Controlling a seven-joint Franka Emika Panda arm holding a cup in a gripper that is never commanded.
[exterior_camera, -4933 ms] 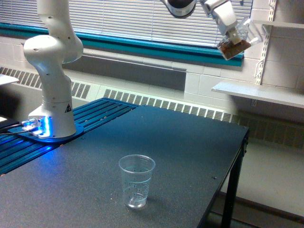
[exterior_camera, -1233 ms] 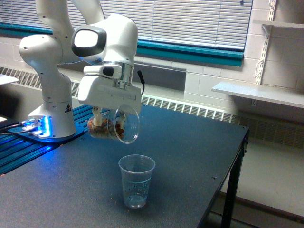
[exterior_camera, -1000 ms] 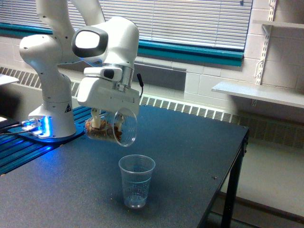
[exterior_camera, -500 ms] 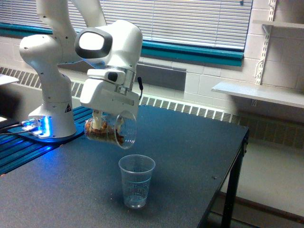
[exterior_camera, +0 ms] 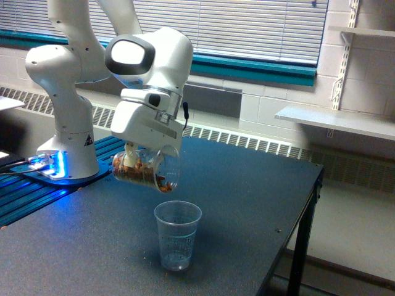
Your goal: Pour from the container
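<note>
Left of centre in the frame, the container (exterior_camera: pixel 147 171) is being held by the claw (exterior_camera: pixel 141 158), clenched on it, tipped nearly on its side with its mouth toward the frame's right. Brown contents are being shown inside it. It is being held above the small cup (exterior_camera: pixel 177 235), upright on the table (exterior_camera: pixel 247 203).

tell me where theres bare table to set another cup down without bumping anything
The widest bare stretch of table lies on the exterior view's right, between the small cup and the far edge. The near corner on the exterior view's left, in front of the robot base, also looks bare. It is crowded above the small cup, where the end effector holds the tilted container.
</note>
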